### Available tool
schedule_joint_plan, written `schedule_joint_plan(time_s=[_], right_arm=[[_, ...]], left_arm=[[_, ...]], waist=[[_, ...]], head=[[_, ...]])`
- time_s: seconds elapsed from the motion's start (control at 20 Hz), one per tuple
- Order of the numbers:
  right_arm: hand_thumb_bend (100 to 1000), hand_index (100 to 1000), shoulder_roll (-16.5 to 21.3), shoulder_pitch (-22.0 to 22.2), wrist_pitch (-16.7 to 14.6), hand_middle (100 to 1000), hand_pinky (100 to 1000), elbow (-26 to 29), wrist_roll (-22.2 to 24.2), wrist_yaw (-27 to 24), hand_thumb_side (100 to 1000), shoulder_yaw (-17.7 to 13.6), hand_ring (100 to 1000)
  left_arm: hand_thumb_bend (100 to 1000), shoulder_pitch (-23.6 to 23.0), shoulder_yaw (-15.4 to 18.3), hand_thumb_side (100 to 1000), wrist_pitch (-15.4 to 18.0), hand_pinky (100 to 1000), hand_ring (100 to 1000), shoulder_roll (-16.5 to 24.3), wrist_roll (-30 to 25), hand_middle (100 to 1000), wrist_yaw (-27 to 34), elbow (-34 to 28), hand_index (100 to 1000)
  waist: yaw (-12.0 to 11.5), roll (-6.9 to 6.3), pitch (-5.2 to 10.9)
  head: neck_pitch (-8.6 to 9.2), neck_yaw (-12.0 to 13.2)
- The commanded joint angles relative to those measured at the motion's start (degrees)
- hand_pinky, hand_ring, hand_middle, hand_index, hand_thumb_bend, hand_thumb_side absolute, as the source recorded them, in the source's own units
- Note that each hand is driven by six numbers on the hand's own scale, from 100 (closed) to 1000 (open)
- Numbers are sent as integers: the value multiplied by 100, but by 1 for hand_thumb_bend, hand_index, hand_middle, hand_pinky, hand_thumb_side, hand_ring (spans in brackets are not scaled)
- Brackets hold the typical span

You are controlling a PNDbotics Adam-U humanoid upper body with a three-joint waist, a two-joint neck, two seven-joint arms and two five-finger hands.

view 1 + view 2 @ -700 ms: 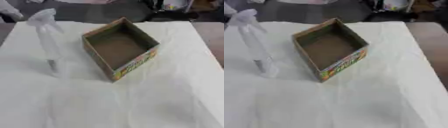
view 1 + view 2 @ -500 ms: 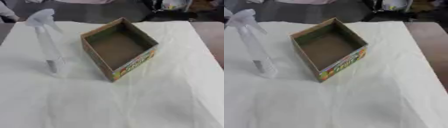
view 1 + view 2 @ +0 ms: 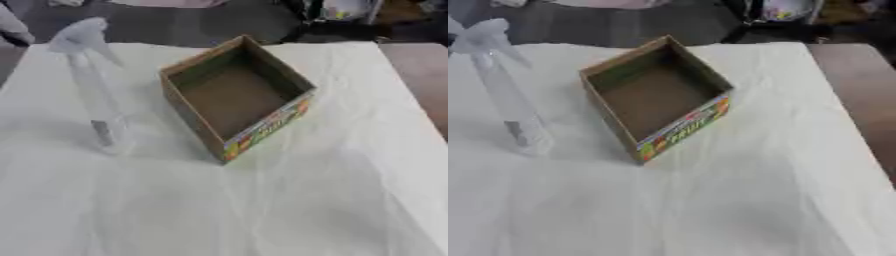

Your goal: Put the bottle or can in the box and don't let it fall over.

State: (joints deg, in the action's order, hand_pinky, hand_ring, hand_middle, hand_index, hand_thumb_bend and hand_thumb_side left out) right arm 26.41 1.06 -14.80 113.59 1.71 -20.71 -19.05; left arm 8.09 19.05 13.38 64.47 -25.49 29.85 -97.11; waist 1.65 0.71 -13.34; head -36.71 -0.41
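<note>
A tall, clear spray bottle [image 3: 94,95] is seen standing upright on the white cloth [image 3: 289,200] that covers the table, to the left of the cardboard box [image 3: 236,97] and near it, but not touching it. The bottle is narrow, with a pale trigger head at the top, and it looks almost empty, so it is judged to be light and top-heavy and easily tipped by a small push. Its plastic wall is probably smooth and a little slippery, and it may give in slightly when it is squeezed. It would best be taken around the middle of the body, below the trigger head, and kept vertical while it is lifted. The box is open at the top and is turned at an angle to the table edge; nothing is seen inside it, only its brown floor. Its walls are low compared with the bottle, so little support is expected from them once the bottle is set down. No hand of the robot is shown in either view, therefore the state of the fingers cannot be told.
</note>
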Motion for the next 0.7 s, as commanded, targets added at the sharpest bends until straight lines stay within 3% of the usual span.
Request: schedule_joint_plan(time_s=[0.05,0.25,0.7], right_arm=[[100,934,116,-14,61,1000,1000,101,-11,-55,382,-25,1000],[100,934,133,2,58,1000,1000,101,2,-79,383,-24,1000],[100,934,154,1,60,1000,1000,101,44,-120,380,2,1000]], left_arm=[[100,137,-22,827,229,681,396,367,-798,826,-205,85,894],[100,266,-17,825,391,685,403,434,-1399,826,-248,133,896],[100,508,-274,835,423,707,453,621,-1542,840,-433,-245,907]], waist=[[-7,-24,119],[-16,-23,135],[-9,-2,165]], head=[[-20,-25],[-46,-27],[-49,20]])
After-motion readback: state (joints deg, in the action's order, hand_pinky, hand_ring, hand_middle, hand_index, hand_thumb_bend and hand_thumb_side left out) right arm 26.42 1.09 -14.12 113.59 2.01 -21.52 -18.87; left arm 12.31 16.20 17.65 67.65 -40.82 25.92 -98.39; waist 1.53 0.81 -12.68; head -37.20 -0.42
